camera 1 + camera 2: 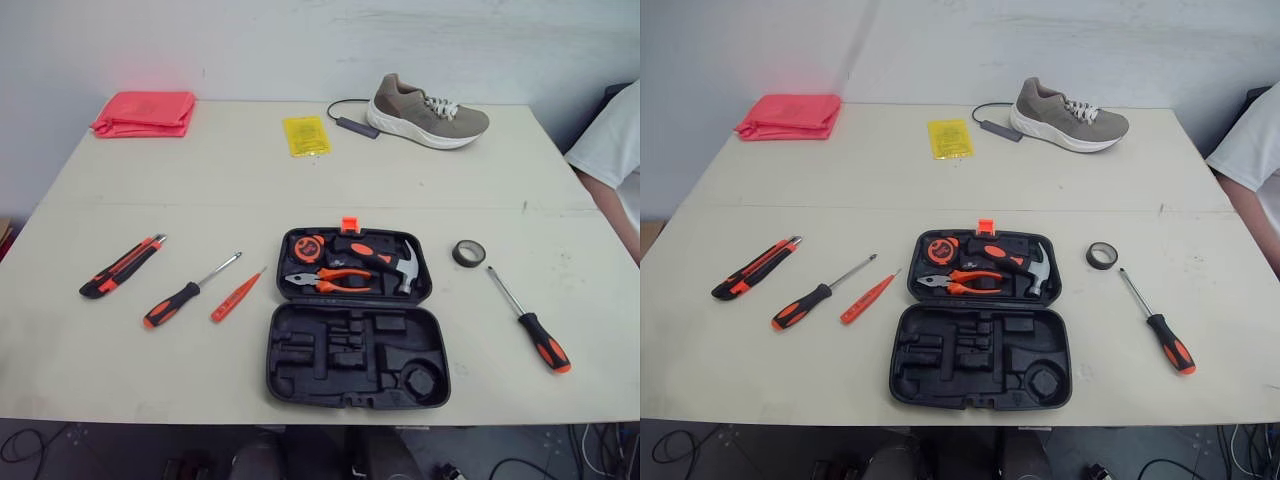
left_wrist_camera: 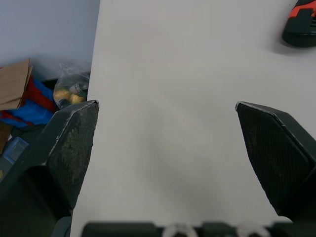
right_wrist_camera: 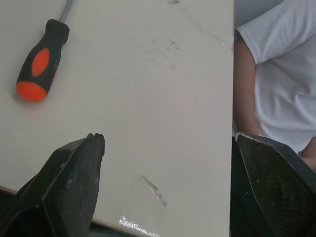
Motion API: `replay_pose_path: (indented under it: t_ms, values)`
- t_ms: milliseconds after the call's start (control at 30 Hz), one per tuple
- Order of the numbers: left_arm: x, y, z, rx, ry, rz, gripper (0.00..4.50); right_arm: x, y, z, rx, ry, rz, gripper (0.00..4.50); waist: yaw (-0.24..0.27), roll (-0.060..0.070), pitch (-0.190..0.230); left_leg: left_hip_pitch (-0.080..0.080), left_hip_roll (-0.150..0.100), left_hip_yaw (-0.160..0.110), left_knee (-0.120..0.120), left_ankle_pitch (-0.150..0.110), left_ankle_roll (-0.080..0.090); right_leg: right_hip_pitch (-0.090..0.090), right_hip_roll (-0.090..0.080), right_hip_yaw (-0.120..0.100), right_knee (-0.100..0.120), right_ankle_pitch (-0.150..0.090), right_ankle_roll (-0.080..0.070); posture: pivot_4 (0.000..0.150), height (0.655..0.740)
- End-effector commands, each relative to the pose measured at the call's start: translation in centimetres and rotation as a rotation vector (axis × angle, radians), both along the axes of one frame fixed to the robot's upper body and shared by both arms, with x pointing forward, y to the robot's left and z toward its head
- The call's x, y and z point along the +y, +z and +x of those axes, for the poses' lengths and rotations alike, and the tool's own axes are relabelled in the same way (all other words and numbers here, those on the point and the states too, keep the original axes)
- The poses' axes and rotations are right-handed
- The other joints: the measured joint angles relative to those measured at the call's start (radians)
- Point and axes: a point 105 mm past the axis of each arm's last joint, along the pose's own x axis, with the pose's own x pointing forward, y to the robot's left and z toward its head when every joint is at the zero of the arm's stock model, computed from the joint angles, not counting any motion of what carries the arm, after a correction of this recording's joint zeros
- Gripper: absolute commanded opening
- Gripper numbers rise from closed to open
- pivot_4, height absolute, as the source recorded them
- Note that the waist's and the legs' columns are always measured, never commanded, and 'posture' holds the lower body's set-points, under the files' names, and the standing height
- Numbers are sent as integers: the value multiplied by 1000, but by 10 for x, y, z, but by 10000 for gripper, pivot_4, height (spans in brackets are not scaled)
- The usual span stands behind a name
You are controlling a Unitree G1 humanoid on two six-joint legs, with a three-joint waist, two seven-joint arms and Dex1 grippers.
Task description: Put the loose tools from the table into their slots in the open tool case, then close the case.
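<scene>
The black tool case (image 1: pixel 355 315) lies open at the table's front middle. Its far half holds a tape measure, pliers (image 1: pixel 330 280) and a hammer (image 1: pixel 395 262); the near half's slots are empty. To its left lie a utility knife (image 1: pixel 122 266), a black-and-orange screwdriver (image 1: pixel 190 291) and a thin orange tester (image 1: pixel 237 296). To its right lie a tape roll (image 1: pixel 468 253) and a second screwdriver (image 1: pixel 530 322). My left gripper (image 2: pixel 166 104) is open over bare table near the left edge. My right gripper (image 3: pixel 169 136) is open near that screwdriver's handle (image 3: pixel 42 61), with nothing between its fingers.
At the back of the table lie a pink folded cloth (image 1: pixel 145 112), a yellow packet (image 1: pixel 306 135), and a shoe (image 1: pixel 425 112) beside a black cable. A person in a white shirt (image 1: pixel 612 155) is at the right edge. Cardboard and bags (image 2: pixel 29 94) lie on the floor to the left.
</scene>
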Motion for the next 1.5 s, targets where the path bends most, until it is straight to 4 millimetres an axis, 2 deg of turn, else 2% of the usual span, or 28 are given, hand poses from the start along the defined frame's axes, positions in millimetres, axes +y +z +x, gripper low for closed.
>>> replay_pose_path:
  t_ms: [33, 167, 300, 467, 567, 667, 767, 967, 1033, 1267, 1367, 1500]
  values:
    - [-8, 13, 8, -45, -63, 28, 45000, 5, 5, 9, -41, 46, 10, 44606, 0, 1, 0, 0, 0, 0, 0, 0, 0, 0, 0, 0, 0, 0, 0, 1500, 7400]
    - [-19, 17, 18, -78, -122, 18, 45000, 20, 5, 26, -63, 109, 40, 44606, 0, 1, 0, 0, 0, 0, 0, 1, 0, 0, 1, 0, 1, 0, 0, 1500, 7400]
    - [-38, 21, 31, -99, -223, -11, 45000, 37, 9, 41, -84, 173, 105, 44606, 1, 1, 0, 0, 0, 1, 0, 1, 0, 0, 2, 0, 1, 0, 0, 1500, 7400]
    - [-90, 30, 50, -78, -476, -106, 45000, 85, 21, 63, -138, 339, 177, 44606, 2, 1, 0, -1, 0, 1, 1, 4, -1, 0, 3, 0, 3, 0, 0, 1500, 7400]
    - [-135, 28, 58, 15, -658, -147, 45000, 118, 35, 74, -217, 479, 226, 44606, 3, 1, 0, -1, 0, 1, 1, 5, -2, 0, 3, 1, 3, 0, 0, 1500, 7400]
    - [-165, 20, 66, 103, -743, -125, 45000, 150, 41, 76, -252, 623, 264, 44606, 4, 2, 0, -1, 0, 1, 1, 7, -1, 0, 4, 2, 3, 0, 0, 1500, 7400]
    - [-184, 13, 75, 160, -766, -112, 45000, 177, 50, 79, -301, 730, 293, 44606, 5, 2, 0, -1, 0, 1, 1, 8, -1, 0, 6, 3, 3, 0, 0, 1500, 7400]
    - [-196, -12, 94, 287, -729, -42, 45000, 235, 53, 72, -303, 993, 311, 44606, 5, 1, 0, -1, 0, 1, 2, 8, -2, -1, 7, 4, 4, 0, 0, 1500, 7400]
    - [-198, -17, 99, 300, -727, -24, 45000, 247, 54, 72, -321, 1038, 315, 44606, 6, 1, 0, -1, 0, 1, 2, 8, -2, -2, 8, 4, 5, 0, 0, 1500, 7400]
    - [-196, -41, 101, 426, -739, 37, 45000, 257, 51, 75, -321, 1087, 291, 44606, 7, 1, 0, -3, -1, 3, 4, 8, -1, -4, 8, 1, 7, 0, 0, 1500, 7400]
    - [-193, -44, 102, 416, -729, 45, 45000, 256, 50, 76, -320, 1079, 289, 44606, 8, 1, 0, -2, -1, 3, 5, 8, 0, -4, 8, 0, 8, 0, 0, 1500, 7400]
    - [-191, -52, 103, 406, -732, 33, 32072, 253, 43, 76, -293, 1061, 282, 45000, 9, 2, -1, -2, -1, 3, 6, 8, 0, -3, 7, 0, 8, 0, 0, 1500, 7400]
